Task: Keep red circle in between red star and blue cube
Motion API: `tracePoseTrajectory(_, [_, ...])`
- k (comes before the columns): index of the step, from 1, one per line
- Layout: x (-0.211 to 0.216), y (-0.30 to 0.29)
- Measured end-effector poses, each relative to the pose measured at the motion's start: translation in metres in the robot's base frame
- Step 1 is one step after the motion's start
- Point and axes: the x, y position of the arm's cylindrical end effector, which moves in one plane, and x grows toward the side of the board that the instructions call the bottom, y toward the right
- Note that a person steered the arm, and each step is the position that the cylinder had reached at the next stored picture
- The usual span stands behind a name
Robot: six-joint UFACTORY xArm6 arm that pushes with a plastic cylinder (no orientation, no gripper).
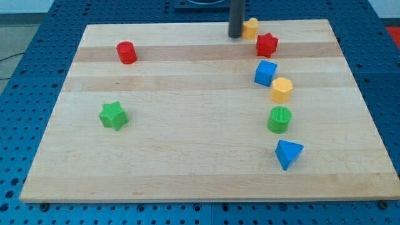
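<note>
Eight small blocks sit on the wooden board (187, 156) in the single camera view, most of them strung down the right side of the frame. My tip (235, 35) stands at the upper centre-right, just left of a yellow block (250, 28) and apparently touching it; the rod carries no jaws, so there is nothing to open or close. The red circle (127, 52), a short cylinder, lies alone in the upper left, well apart from the red star (267, 44) and the blue cube (265, 73), which sit near each other at upper right with only a narrow gap between them. Below them run a yellow hexagon (281, 89), touching or just beside the cube, a green circle (279, 119) and a blue triangle (288, 154); a green star (113, 115) rests at middle left.

By its looks the red circle is a light, rigid piece that should slide readily on smooth wood but may roll off a push that is off-centre; it probably wants contact low on its left flank, square to the line of travel. Open board stretches between it and the pair. The star lies close to the top edge, and the gap looks too tight to enter without first spreading star or cube.
</note>
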Motion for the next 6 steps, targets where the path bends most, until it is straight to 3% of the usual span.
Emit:
tracePoseTrajectory(2, [-0.001,0.049])
tracePoseTrajectory(3, [0.018,-0.006])
tracePoseTrajectory(5, [0.128,-0.222])
tracePoseTrajectory(6, [0.089,-0.296])
